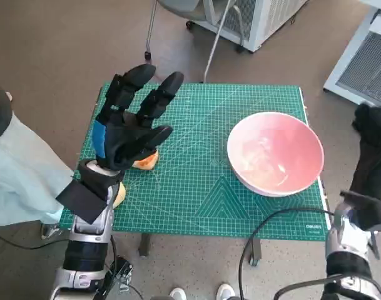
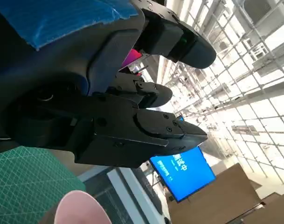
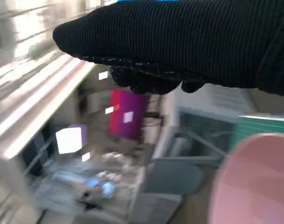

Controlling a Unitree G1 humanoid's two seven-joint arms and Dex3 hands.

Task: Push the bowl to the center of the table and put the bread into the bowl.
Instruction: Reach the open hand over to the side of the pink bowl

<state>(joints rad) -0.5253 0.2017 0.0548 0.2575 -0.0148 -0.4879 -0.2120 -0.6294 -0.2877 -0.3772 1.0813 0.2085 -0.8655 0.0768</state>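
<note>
A pink bowl sits on the right side of the green cutting mat, near its right edge. The bread, orange-brown, lies on the mat's left part, mostly hidden under my left hand. That hand is raised above the bread with its fingers spread and nothing in it. My right hand, in its black glove, hangs just off the table's right edge, beside the bowl and not touching it. The bowl's rim shows in the left wrist view, and its side in the blurred right wrist view.
A second orange-yellow piece peeks out beside my left forearm at the mat's front left. A person's pale trouser leg is close to the table's left side. White cabinets stand beyond the table, and cables hang by the front edge.
</note>
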